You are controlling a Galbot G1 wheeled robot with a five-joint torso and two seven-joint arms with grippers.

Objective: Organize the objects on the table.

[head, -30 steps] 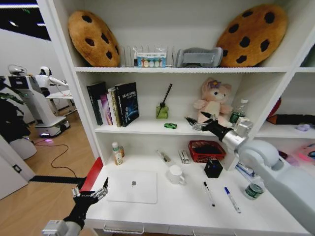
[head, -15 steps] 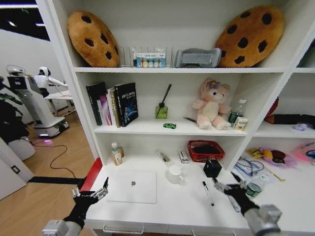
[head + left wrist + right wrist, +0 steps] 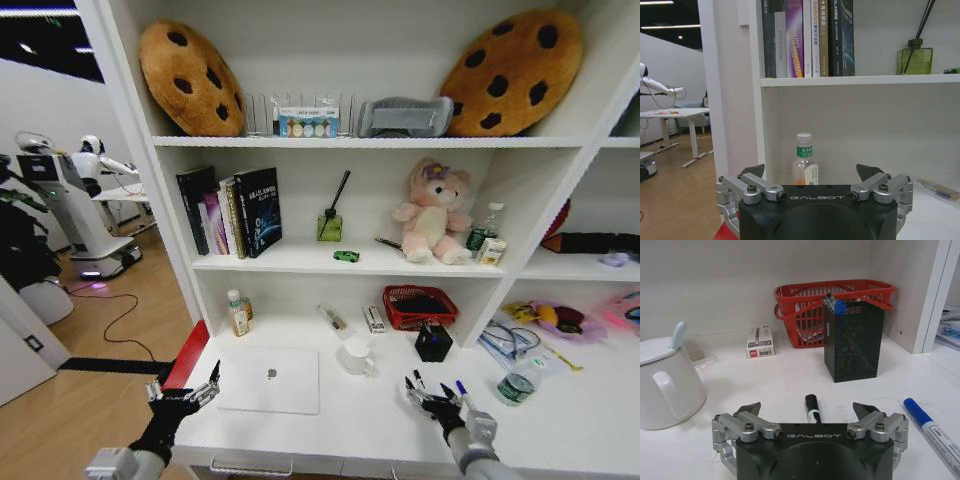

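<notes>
The right gripper point(image 3: 433, 396) hangs low over the front of the white table point(image 3: 370, 420), on the robot's right side. Its jaws are spread wide and hold nothing. The black pen point(image 3: 812, 406) lies on the table right between the two open fingertips point(image 3: 751, 409), and it does not touch them. The blue pen point(image 3: 932, 430) lies on the table just beside the gripper, on its outer side. Past the gripper stands a black mesh pen cup point(image 3: 853, 341), and a red basket point(image 3: 805, 299) sits behind the cup by the back wall. A white mug point(image 3: 666, 382) stands near the gripper, toward the middle of the table.

The left gripper point(image 3: 184, 388) hangs at the front left corner of the table, just outside its edge. Its jaws are wide open too and hold nothing.

The silver laptop point(image 3: 270, 380) lies flat and closed on the left part of the table, just beside the left gripper. The little green toy car point(image 3: 346, 256) sits on the shelf above the table, in front of a green glass bottle with sticks in it point(image 3: 330, 225).
</notes>
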